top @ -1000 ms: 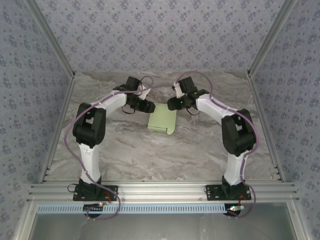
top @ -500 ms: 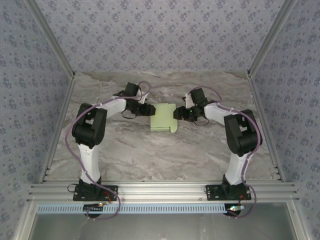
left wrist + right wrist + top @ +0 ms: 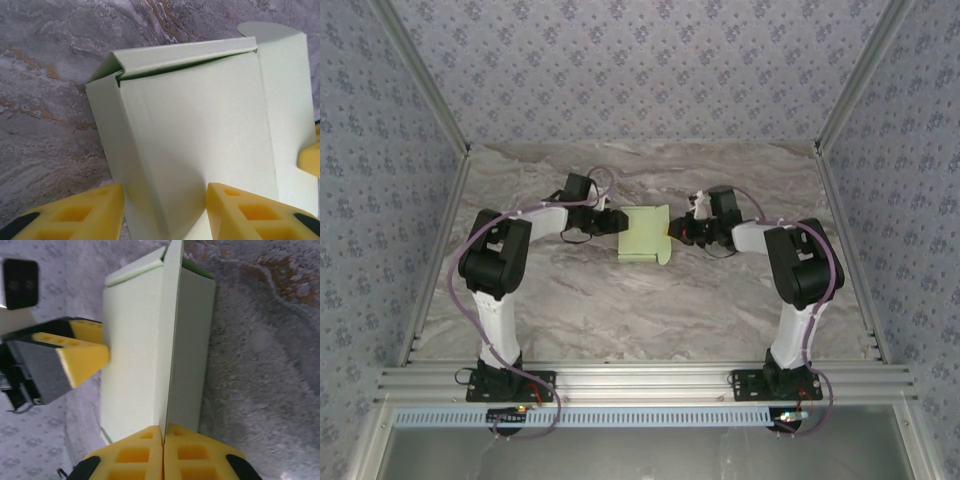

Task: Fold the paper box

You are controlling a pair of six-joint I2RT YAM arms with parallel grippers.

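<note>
Box (image 3: 645, 233) mid table (image 3: 580, 300): right pincer (image 3: 163, 432) just snapped shut on its upright flap.
Both pincers came down and toward the front; left pincer (image 3: 165, 197) straddles the left fold, narrowing, grip unclear. Likely set for creasing.

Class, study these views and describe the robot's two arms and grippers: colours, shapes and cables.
The left arm and right arm share one build: white tubular links between bulky black joint housings, on black bases. Lilac cables loop loosely along each. The left gripper and right gripper have chunky yellow fingers with moulded rectangular recesses.
</note>
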